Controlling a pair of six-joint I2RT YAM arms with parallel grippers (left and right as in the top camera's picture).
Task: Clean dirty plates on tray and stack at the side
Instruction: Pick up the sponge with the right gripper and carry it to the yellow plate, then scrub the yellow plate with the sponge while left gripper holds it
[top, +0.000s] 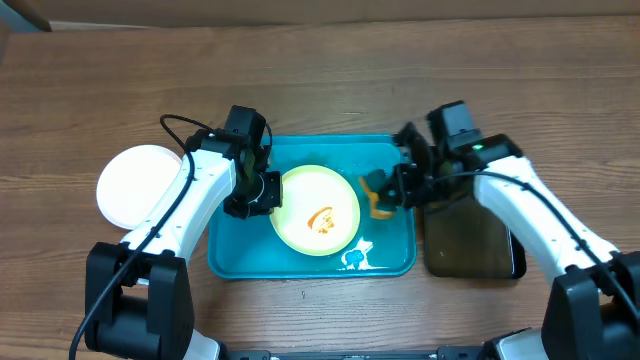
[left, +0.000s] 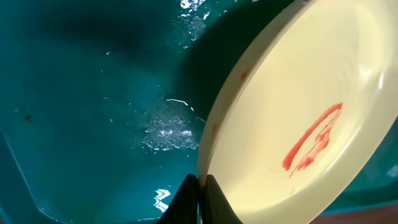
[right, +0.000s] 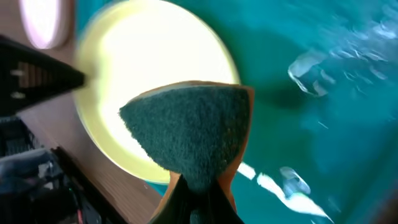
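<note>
Pale yellow-green round shallow plate (top: 318, 205) sits mid-way in the large teal-blue rectangular plastic tray (top: 230, 258). The orange-red sauce smear (top: 322, 219) is just off plate centre, toward 5 o'clock.

Left tool (left: 200, 190) is clamped on the plate rim at 9 o'clock. The wrist view shows only the thin lip pinched between the fingers.

Right tool (right: 199, 198) is closed on a green-faced scouring sponge with orange backing (right: 193, 130), at the plate's 3 o'clock edge. Can't tell if the sponge touches the plate.

A round white plate (top: 140, 185) lies on the wooden table (top: 320, 80) at the tray's 9 o'clock. Could be one or a stack, can't tell. A narrow black tray (top: 470, 250) is at 3 o'clock.

Handling, my read:
- The plate looks stiff, light and glossy. The tray floor is wet, so expect it to be slick.
- The lip pinch is a small contact patch, so scrub force from 3 o'clock will tend to swivel or slide the plate.
- Best hold is the rim opposite the sponge, seated as deep over the lip as it allows.
- The sponge is soft, so press flat and stroke toward the held side.
- Probably not fragile, but it could skate off if released on the wet tray.
</note>
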